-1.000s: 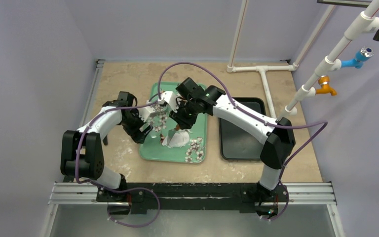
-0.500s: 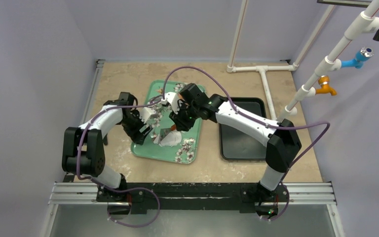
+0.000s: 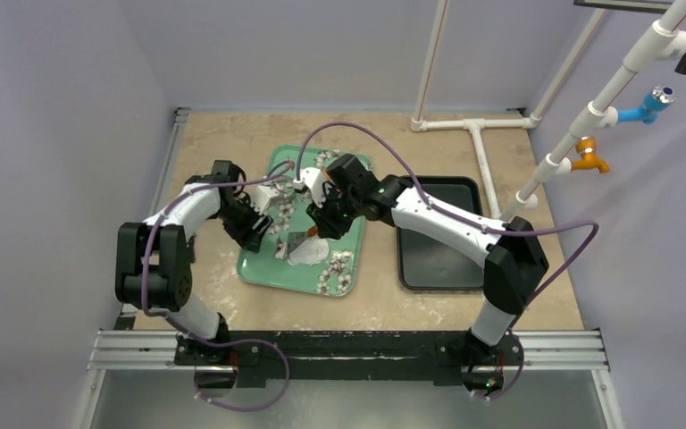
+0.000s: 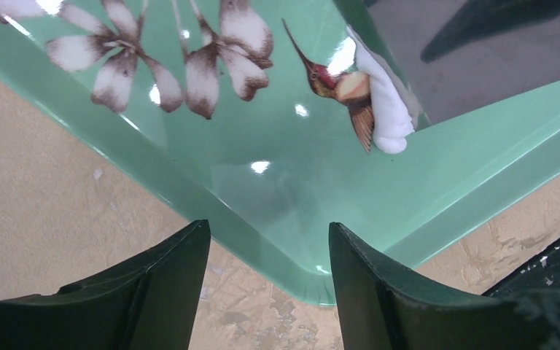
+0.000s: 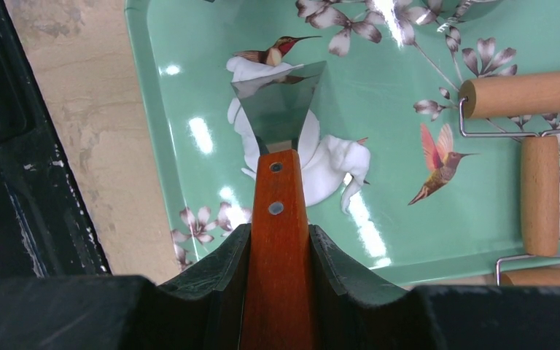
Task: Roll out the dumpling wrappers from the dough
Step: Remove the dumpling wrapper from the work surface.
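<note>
The scraper (image 5: pixel 277 171) is clamped by its wooden handle in the right end effector (image 5: pixel 278 244), whose jaws are closed narrowly on it. Its metal blade is laid over the dough (image 5: pixel 332 164), a smeared white patch stuck to the floor of the green tray (image 5: pixel 182 102) beside a printed hummingbird, towards the tray's near edge in the overhead view. The left end effector (image 4: pixel 270 237) is held with its jaws apart at a corner of the tray. The rim is lined up with the gap and nothing is pinched yet, with the tabletop (image 4: pixel 58 168) seen beneath. Wooden rollers (image 5: pixel 529 91) are lying on the tray, well apart from the dough.

The step in hand is judged to be freeing the dough from the tray so that it can be rolled. This would best be done with the blade kept at a low angle and its edge pressed flat to the tray, so that the dough is lifted in 1 piece rather than smeared thinner. The tray is likely to slide under the push, so the rim should be gripped firmly first and the stroke directed towards the held corner.
</note>
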Tool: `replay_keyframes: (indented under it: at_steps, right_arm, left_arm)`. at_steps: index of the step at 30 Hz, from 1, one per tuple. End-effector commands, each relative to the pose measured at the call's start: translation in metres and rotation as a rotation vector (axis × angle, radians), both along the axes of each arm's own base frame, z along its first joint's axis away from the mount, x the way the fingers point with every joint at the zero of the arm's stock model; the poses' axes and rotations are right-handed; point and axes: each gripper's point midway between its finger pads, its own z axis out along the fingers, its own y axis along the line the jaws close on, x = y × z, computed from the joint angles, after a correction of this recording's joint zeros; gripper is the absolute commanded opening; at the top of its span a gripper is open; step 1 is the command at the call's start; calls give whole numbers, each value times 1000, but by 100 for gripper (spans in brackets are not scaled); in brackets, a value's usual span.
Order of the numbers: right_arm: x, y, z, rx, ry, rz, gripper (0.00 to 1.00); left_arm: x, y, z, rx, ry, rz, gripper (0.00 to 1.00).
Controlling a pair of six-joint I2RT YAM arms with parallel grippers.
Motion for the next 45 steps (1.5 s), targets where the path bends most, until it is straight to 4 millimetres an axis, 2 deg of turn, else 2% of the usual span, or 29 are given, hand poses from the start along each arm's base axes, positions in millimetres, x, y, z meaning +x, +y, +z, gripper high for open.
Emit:
replay_keyframes:
  at_steps: [1,5,11,13,20,25,28,34,41,45]
  right_arm:
    - [4,1,5,13,-38,-26,0]
    - [4,3,4,15,-39,-20,0]
    - [1,20,7,40,-48,9,0]
    - [1,28,10,51,-56,23,0]
    - [-2,48,10,104,-49,50,0]
    - [0,40,25,94,-82,35,0]
    - [0,29,33,59,-106,26,0]
    - [-13,10,35,-15,-88,65,0]
    - [-26,12,56,25,-86,114,0]
    - [-33,25,61,92,-64,156,0]
  left_arm:
    - [26,12,13,-27,-63,89,60]
    - [30,27,17,-11,-94,130,55]
    - [15,25,-7,-15,25,110,40]
    - [14,23,-7,-26,34,101,36]
    - [12,22,-8,-26,41,92,34]
    - [12,21,-7,-31,39,92,34]
    - [11,21,-7,-32,39,91,34]
    - [11,21,-6,-35,36,87,34]
    - [11,20,-5,-36,35,85,34]
    - [13,18,0,-53,13,78,34]
